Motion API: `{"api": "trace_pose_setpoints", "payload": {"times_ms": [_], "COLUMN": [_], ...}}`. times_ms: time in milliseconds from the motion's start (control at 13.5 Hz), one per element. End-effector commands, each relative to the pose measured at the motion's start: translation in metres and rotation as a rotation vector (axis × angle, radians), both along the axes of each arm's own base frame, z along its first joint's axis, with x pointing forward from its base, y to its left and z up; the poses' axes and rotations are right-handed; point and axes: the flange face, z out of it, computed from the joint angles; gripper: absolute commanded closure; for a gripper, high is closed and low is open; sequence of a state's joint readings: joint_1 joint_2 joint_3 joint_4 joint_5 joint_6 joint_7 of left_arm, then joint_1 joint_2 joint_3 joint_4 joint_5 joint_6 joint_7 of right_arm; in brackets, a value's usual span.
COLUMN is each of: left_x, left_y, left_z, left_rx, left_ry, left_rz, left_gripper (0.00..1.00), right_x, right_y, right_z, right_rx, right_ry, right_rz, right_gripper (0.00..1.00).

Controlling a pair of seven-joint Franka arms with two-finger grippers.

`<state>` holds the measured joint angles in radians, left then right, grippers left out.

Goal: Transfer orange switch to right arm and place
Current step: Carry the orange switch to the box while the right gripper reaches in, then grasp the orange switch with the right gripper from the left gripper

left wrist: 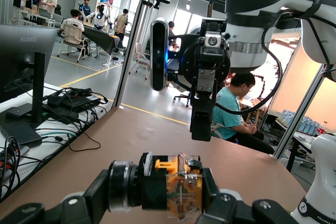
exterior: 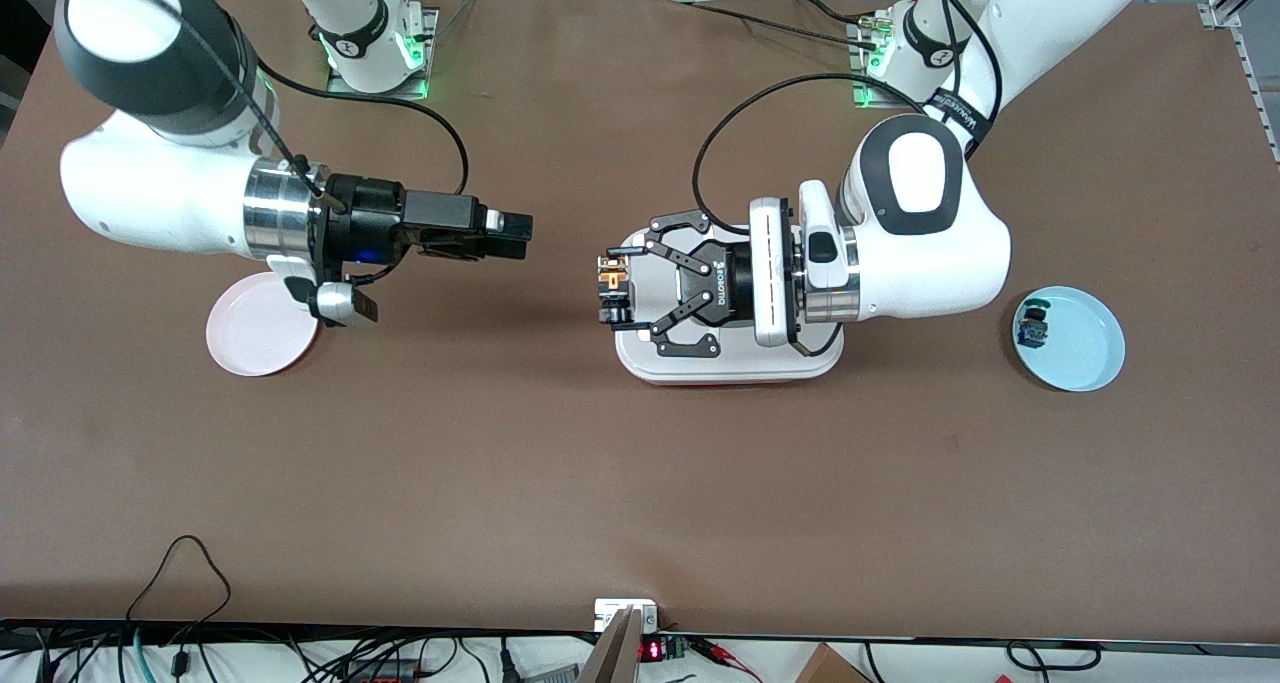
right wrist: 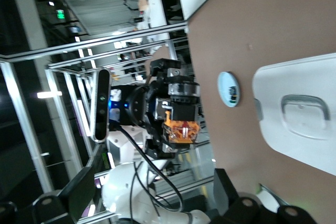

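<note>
The orange switch (exterior: 612,281), a stubby black body with an orange-amber part, is clamped in my left gripper (exterior: 612,291). That gripper hangs sideways over the end of the white tray (exterior: 730,365) that lies toward the right arm. In the left wrist view the switch (left wrist: 181,187) sits between the black fingers (left wrist: 100,195). My right gripper (exterior: 522,235) hangs over bare table and points at the switch across a gap. Its fingers stand apart and hold nothing. The right wrist view shows the switch (right wrist: 180,129) straight ahead and the open right gripper (right wrist: 142,205).
A pink plate (exterior: 255,341) lies under the right arm's wrist. A light blue plate (exterior: 1085,353) toward the left arm's end holds a small dark part (exterior: 1033,325). Cables run along the table edge nearest the front camera.
</note>
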<state>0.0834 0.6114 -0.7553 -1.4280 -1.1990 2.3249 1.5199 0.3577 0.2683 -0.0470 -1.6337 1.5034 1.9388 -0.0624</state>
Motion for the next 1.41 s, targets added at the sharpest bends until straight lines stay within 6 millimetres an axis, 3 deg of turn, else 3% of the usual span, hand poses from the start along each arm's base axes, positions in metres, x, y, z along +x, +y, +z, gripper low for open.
{"api": "trace_pose_setpoints", "payload": {"times_ms": [0, 148, 371, 594, 965, 1336], "left_x": [-0.006, -0.01, -0.015, -0.018, -0.017, -0.017], "left_y": [0.002, 0.003, -0.004, -0.009, -0.006, -0.007], "left_z": [0.004, -0.007, -0.003, 0.001, 0.01, 0.011], "left_rx": [0.0, 0.014, 0.006, -0.013, -0.018, -0.022], "left_ry": [-0.022, -0.008, -0.052, -0.044, -0.048, -0.044], "left_rz": [0.011, 0.004, -0.011, 0.001, 0.02, 0.021], "left_gripper": [0.95, 0.95, 0.97, 0.97, 0.97, 0.97], "right_x": [0.003, 0.006, 0.005, 0.0, -0.01, -0.015], "right_y": [0.006, 0.016, 0.036, 0.043, 0.058, 0.067], "right_z": [-0.026, -0.042, -0.068, -0.094, -0.099, -0.095], "right_rx": [0.124, 0.188, 0.231, 0.225, 0.273, 0.279], "right_ry": [-0.013, -0.018, -0.047, -0.096, -0.071, -0.071], "right_rz": [-0.036, -0.055, -0.063, -0.058, -0.084, -0.082], "right_gripper": [0.0, 0.0, 0.0, 0.0, 0.0, 0.09]}}
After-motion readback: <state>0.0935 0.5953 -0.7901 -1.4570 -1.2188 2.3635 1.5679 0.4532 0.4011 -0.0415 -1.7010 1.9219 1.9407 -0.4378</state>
